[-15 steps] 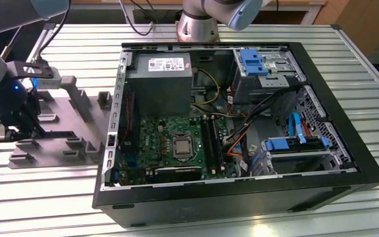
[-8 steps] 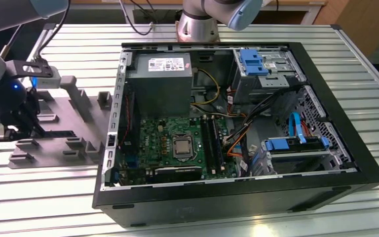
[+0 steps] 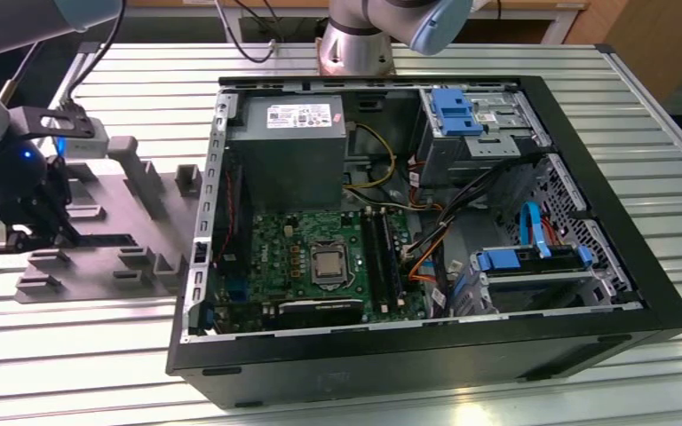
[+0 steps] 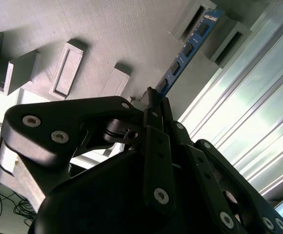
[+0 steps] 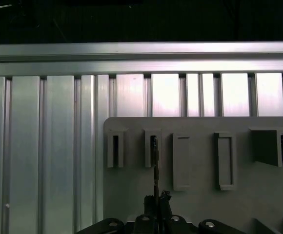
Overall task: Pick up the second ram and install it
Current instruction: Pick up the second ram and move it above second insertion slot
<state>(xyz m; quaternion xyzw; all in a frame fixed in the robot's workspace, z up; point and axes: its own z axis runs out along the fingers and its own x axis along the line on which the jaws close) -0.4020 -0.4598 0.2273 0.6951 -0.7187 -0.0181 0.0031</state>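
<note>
The second ram [image 4: 185, 48] is a thin blue circuit-board stick standing on edge over the grey holder plate [image 4: 107, 29]. Its far end lies at a slotted block on that plate. In the first wrist view the second ram [image 5: 154, 165] shows edge-on as a dark thin line running from a small slot block to the fingers. My gripper [image 4: 153, 100] is shut on the stick's near end, seen also in the first wrist view [image 5: 157, 199]. In the exterior view my gripper [image 3: 31, 238] hangs low over the holder plate [image 3: 116, 213] at the exterior view's left, beside the open computer case [image 3: 436, 355].
The motherboard [image 3: 281, 257] lies inside the case with long black slots [image 3: 379, 253] beside the processor socket. A power supply [image 3: 288, 142], cables and blue drive-bay clips [image 3: 454, 111] crowd the case. Raised grey blocks [image 3: 139, 164] stand on the holder plate. A ribbed aluminium table [image 5: 44, 146] surrounds everything.
</note>
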